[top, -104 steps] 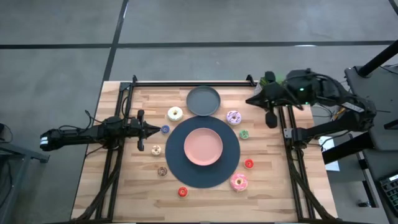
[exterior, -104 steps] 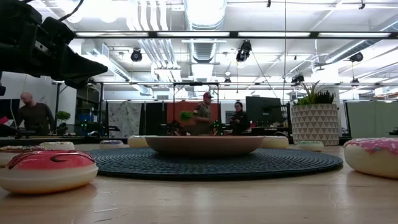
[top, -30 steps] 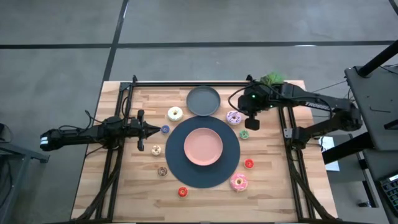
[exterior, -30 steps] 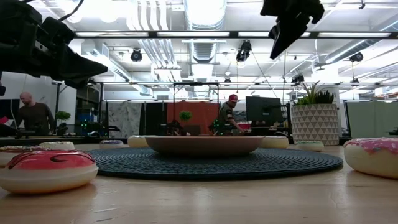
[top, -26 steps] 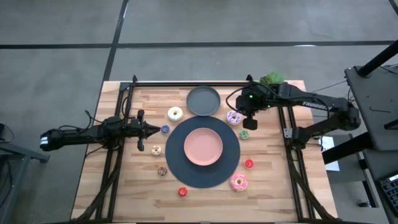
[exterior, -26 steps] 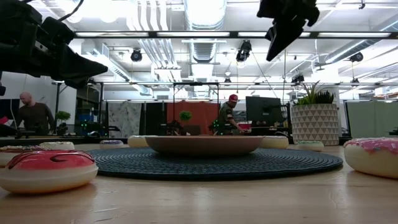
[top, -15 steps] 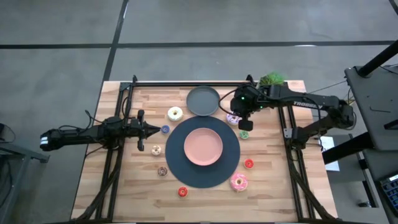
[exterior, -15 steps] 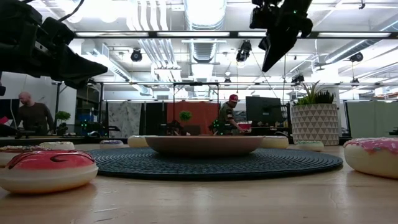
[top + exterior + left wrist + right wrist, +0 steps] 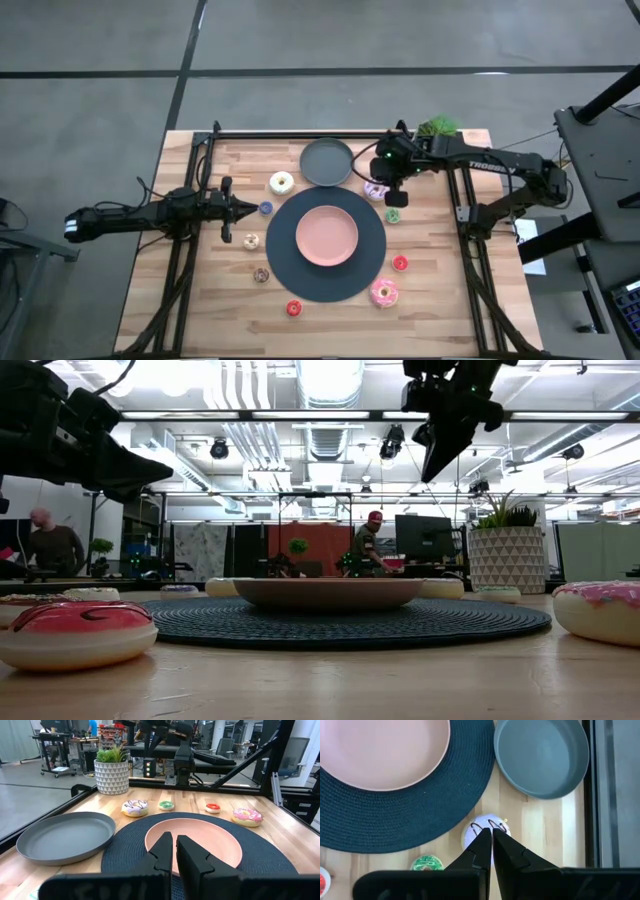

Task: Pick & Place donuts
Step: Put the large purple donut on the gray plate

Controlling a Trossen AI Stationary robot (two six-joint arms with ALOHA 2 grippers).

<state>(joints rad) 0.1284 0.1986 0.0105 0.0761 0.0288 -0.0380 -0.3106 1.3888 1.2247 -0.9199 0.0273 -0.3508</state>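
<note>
Now, working down from the biggest thing I am seeing:

Table [image 9: 440, 300]: wooden top, carrying everything.

Mat [image 9: 372, 262]: dark round woven mat lying at the table's middle.

Pink plate [image 9: 326, 236]: sitting centred on the mat.

Grey plate [image 9: 326, 162]: resting just behind the mat, touching its far edge.

Right gripper [image 9: 391, 196]: I am watching it hang over the lavender striped donut, fingers pressed together and gripping nothing, well above the table in the low view.

Left gripper [image 9: 254, 208]: I am seeing it waiting at the mat's left side, fingers closed and empty, beside the tiny blue donut [image 9: 265, 208].

Larger donuts: the cream donut [image 9: 281, 183] is lying left of the grey plate; the pink donut [image 9: 384, 292] is sitting at the mat's front right.

Tiny donuts: the green donut [image 9: 392, 215] is lying beside the lavender striped one; a red donut [image 9: 400, 263] is sitting right of the mat.
</note>
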